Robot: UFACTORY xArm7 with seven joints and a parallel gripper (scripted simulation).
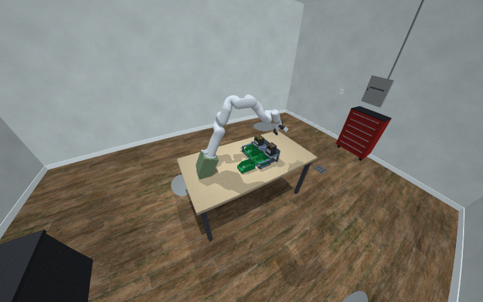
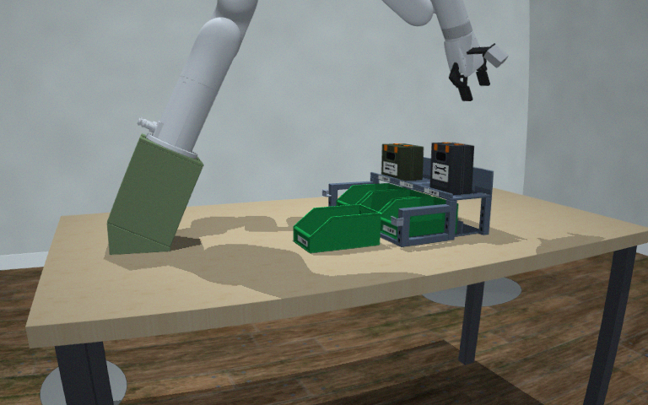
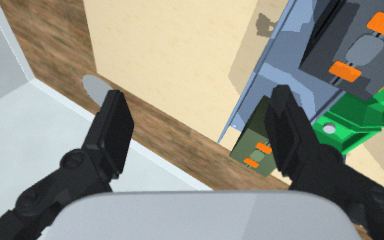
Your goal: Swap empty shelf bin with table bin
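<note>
A green open bin (image 1: 250,167) (image 2: 348,234) stands on the table in front of the shelf; a small light thing shows inside it in the top view. Three green bins stand side by side in the blue-grey shelf (image 2: 484,214) (image 3: 280,75): a far one (image 2: 352,194), a middle one, and a near one (image 2: 425,224). A round pale part shows in a shelf bin (image 3: 350,136) in the wrist view. Which shelf bin is empty I cannot tell. My gripper (image 1: 275,132) (image 2: 474,88) (image 3: 197,105) is open and empty, high above and behind the shelf.
On the shelf's upper board stand an olive box (image 1: 258,140) (image 2: 411,162) (image 3: 245,147) and a taller dark box (image 1: 271,149) (image 2: 461,167) (image 3: 325,55), both with orange tops. The shelf's side frame stands close to the table bin's rear end.
</note>
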